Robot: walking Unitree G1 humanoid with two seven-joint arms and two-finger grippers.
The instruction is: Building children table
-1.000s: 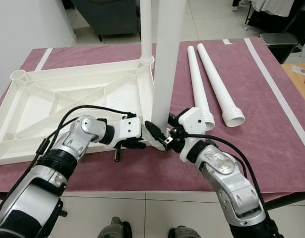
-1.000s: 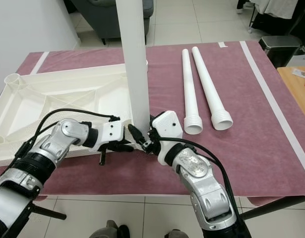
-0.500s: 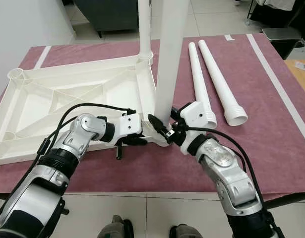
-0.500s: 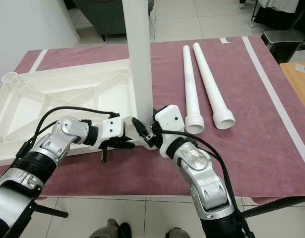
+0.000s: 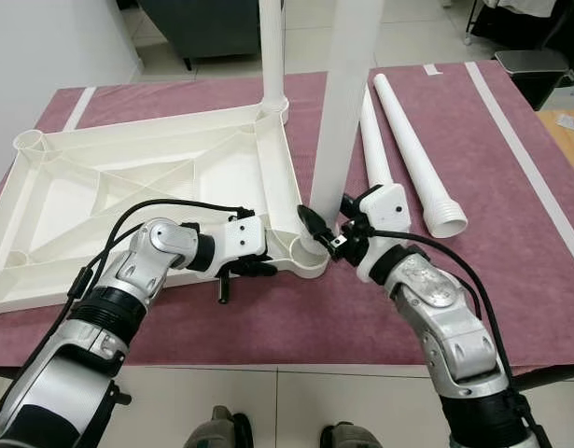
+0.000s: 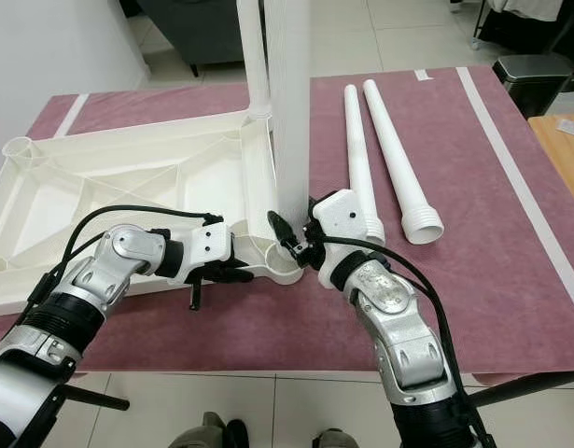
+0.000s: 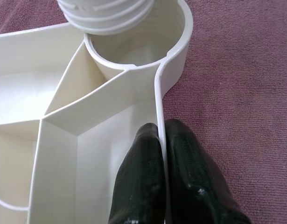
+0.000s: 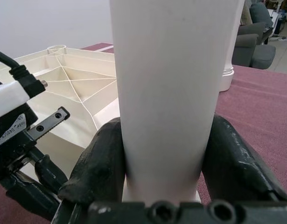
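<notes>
White moulded plastic tabletop [image 5: 128, 187] lies upside down on maroon cloth-covered table [image 5: 511, 233], ribbed underside up w/ diagonal struts and round leg sockets at corners. One white plastic tube leg [image 5: 272, 47] already stands upright in far corner socket nearest the robot's right. Near corner socket [image 7: 138, 44] is open, smooth-walled ring, nothing seated in it yet. Second white plastic tube leg [image 5: 347, 103] is held roughly upright, leaning slightly, threaded end [image 7: 103, 14] just above/at the mouth of that near socket, not down inside per left wrist view. Right gripper [image 5: 326, 233] clamps this leg low down, both black fingers [image 8: 99, 163] pressed on opposite sides of the tube, spread to tube width, full contact. Left gripper [image 5: 240, 271] sits on near edge of the tabletop just beside the socket; its fingers [image 7: 138, 177] almost closed, pinching the thin rim wall between them, one finger inside the tray, one outside on the cloth side. Two more white plastic tube legs [image 5: 403, 140] lie side by side on the cloth to the robot's right of the tabletop, threaded ends toward the robot, near the right gripper but apart from it. Tiled floor [image 5: 221, 401] below table edge; dark armchair [image 5: 203, 28] behind table.
</notes>
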